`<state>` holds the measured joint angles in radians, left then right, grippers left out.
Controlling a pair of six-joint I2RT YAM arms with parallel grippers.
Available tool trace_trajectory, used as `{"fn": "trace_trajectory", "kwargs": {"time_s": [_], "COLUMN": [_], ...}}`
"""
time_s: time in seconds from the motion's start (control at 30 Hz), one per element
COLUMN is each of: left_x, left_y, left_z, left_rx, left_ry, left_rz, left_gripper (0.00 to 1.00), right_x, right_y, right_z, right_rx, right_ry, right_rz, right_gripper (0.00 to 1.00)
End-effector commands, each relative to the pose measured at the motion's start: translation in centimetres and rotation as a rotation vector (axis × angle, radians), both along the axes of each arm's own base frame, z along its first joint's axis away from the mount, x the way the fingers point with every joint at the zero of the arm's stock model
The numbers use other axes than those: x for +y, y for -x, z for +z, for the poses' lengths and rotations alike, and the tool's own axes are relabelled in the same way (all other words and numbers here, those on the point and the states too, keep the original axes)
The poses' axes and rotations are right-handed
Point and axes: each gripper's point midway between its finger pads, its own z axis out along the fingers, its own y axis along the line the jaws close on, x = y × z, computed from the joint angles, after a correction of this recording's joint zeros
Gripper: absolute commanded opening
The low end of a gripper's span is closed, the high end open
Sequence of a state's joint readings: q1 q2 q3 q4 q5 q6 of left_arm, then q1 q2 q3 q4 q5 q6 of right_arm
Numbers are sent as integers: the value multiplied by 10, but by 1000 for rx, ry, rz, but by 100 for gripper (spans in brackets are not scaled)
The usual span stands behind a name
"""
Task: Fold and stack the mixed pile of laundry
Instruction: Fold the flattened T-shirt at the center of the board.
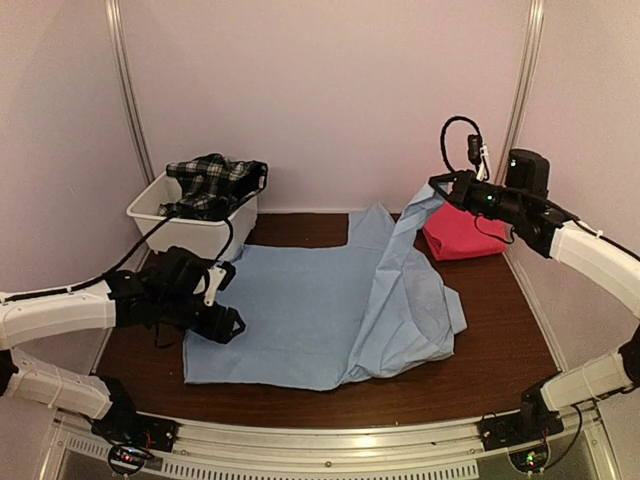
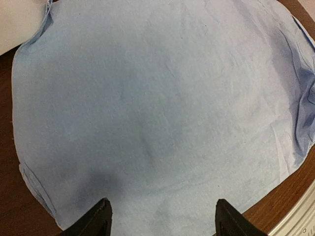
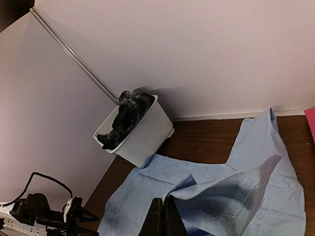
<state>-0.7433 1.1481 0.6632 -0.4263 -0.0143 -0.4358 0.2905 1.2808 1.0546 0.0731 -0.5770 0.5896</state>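
the brown table (image 1: pixel 500 340) takes up most of the top view. biggest thing on it is the light blue shirt (image 1: pixel 300 310), spread mostly flat across the middle. its right side is bunched and folded over itself, and one strip is pulled up off the table toward the far right corner.

next is the white tub (image 1: pixel 185 235) at the far left against the wall, touching the shirt's edge. the black-and-white plaid garment (image 1: pixel 212 180) is heaped in it and spills over the rim. over at the far right sits the pink-red cloth (image 1: pixel 462 235), a neat folded block right by the wall.

right gripper (image 3: pixel 165 219) is up in the air near the pink-red cloth, fingers pinched together on the raised bit of blue fabric. left gripper (image 2: pixel 162 221) hangs low over the shirt's left side with its fingers (image 2: pixel 96 219) spread apart, nothing between them, just flat blue cloth underneath.
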Motion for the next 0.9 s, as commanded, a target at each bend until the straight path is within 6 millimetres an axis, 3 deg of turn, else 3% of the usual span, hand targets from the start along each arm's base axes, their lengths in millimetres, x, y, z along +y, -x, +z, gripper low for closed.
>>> {"fn": "trace_trajectory", "kwargs": {"time_s": [0.0, 0.03, 0.07, 0.3, 0.43, 0.63, 0.77, 0.87], "left_x": [27, 29, 18, -12, -17, 6, 29, 24], "left_y": [3, 4, 6, -4, 2, -2, -30, -46], "left_z": [4, 0, -1, 11, 14, 13, 17, 20], "left_rx": [57, 82, 94, 55, 58, 21, -30, -33], "left_ry": [-218, -254, -241, -368, -375, -453, -544, -479], "left_rz": [2, 7, -40, -272, -368, -363, -277, -240], "left_gripper": [74, 74, 74, 74, 73, 74, 76, 76], "right_x": [-47, -57, -65, -106, -114, -130, -144, -134], "right_y": [-13, -19, -24, -45, -47, -44, -45, -50], "right_z": [40, 39, 37, 19, 26, 46, 52, 53], "right_rx": [-118, -108, -101, -71, -83, -117, -124, -125], "right_ry": [106, 117, 125, 191, 190, 203, 196, 147], "right_rz": [-190, -220, -240, -321, -323, -358, -390, -328], "right_gripper": [0, 0, 0, 0, 0, 0, 0, 0]}}
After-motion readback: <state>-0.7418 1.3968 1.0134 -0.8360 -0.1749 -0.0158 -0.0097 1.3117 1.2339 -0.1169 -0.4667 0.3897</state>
